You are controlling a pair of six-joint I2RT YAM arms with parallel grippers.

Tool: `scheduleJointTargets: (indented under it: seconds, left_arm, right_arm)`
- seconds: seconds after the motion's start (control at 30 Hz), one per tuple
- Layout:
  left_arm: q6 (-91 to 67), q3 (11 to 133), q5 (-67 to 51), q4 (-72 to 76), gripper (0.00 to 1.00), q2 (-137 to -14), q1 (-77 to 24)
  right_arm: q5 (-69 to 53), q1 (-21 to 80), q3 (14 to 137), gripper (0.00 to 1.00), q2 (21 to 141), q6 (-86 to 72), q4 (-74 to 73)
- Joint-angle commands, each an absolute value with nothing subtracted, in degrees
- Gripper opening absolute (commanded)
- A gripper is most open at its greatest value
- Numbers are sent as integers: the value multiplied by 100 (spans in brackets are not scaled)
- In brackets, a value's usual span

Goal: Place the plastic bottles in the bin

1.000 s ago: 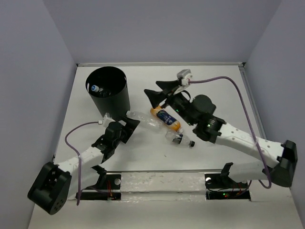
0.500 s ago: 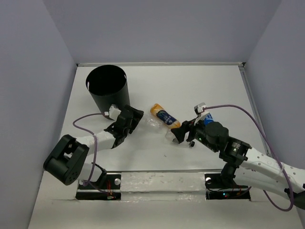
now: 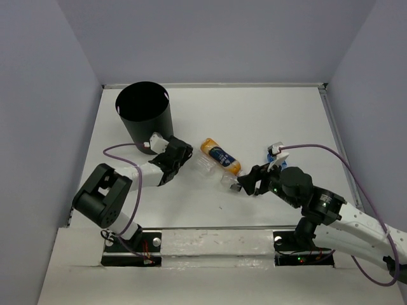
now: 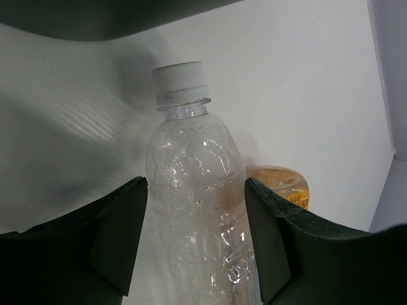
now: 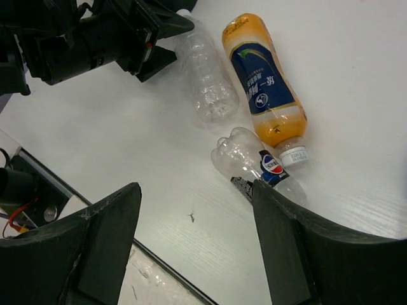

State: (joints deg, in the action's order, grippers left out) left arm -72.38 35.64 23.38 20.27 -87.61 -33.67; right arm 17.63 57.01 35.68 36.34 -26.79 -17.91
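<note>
Mid-table (image 3: 286, 121), the left gripper (image 4: 196, 210) has its jaws pressed against both sides of a clear bottle (image 5: 206, 82). The right gripper (image 5: 194, 190) hangs open above an orange bottle (image 5: 264, 89) and a blue-labelled bottle (image 5: 254, 165) — both lying loose. The black bin (image 3: 143, 127) stands upper left; these three bottles lie outside it — its inside is too dark to read.

You see the black bin (image 3: 151, 130) far left on the worktop (image 3: 273, 121). Your left gripper (image 3: 187, 156) is at one end of a clear bottle (image 3: 204, 164). An orange bottle (image 3: 220, 156) lies just beside it. Your right gripper (image 3: 244, 186) is near a small bottle (image 3: 228, 182).
</note>
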Motion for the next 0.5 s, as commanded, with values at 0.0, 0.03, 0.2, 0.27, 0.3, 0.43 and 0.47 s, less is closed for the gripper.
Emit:
scheduleJointTargets:
  seconds: [0.0, 0.03, 0.2, 0.27, 0.3, 0.43, 0.47]
  left_arm:
    - [-7119, 3603, 2812, 1591, 69, -8947, -3437]
    - [-7119, 3630, 2821, 1556, 64, -8982, -3437]
    - [-7084, 3595, 2996, 1442, 49, -9070, -3568]
    - [-7093, 3508, 3041, 1398, 45, -9009, -3595]
    - [-7093, 3472, 3050, 1397, 40, -8965, -3595]
    - [-7084, 3244, 3137, 1345, 35, -8562, -3709]
    - [-7067, 3217, 3190, 1301, 33, -8465, -3770]
  right_arm:
    - [2187, 5713, 3797, 76, 3516, -2838, -2187]
    - [2267, 5713, 3823, 76, 3516, -2865, -2232]
    - [2873, 5713, 3815, 80, 3559, -3058, -2373]
    - [3093, 5713, 3823, 83, 3743, -3102, -2417]
    - [3276, 5713, 3815, 84, 3805, -3120, -2417]
    - [3551, 5406, 3832, 88, 4218, -3111, -2417]
    - [3525, 5275, 3849, 88, 4323, -3103, -2391]
